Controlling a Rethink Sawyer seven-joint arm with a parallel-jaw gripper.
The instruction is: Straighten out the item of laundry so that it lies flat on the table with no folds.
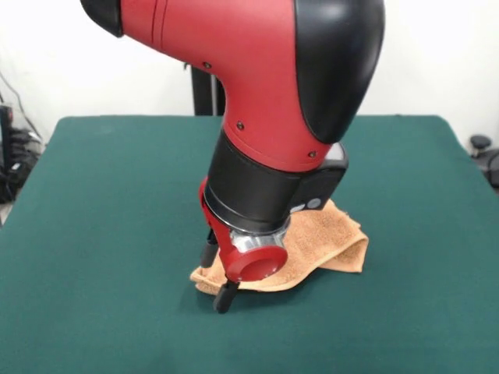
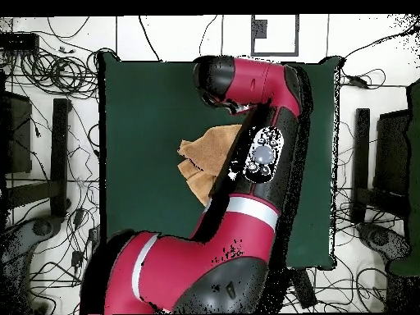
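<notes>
The orange-tan towel (image 1: 327, 234) lies crumpled on the dark green table (image 1: 117, 195), a little right of centre, with its right side raised in a fold. The red and black arm comes down over its left part and hides that part. My gripper (image 1: 217, 273) is low at the towel's near left corner. Its two black fingers (image 1: 226, 296) stand apart, one on each side of the towel's edge, so it is open. In the overhead view the towel (image 2: 205, 152) shows bunched beside the arm on the table (image 2: 148, 98), and the gripper is hidden under the arm.
Green table top runs wide on all sides of the towel. Cables and black stands (image 2: 57, 156) lie on the floor beyond the table's edges. The robot's pedestal post (image 1: 204, 89) stands at the far side.
</notes>
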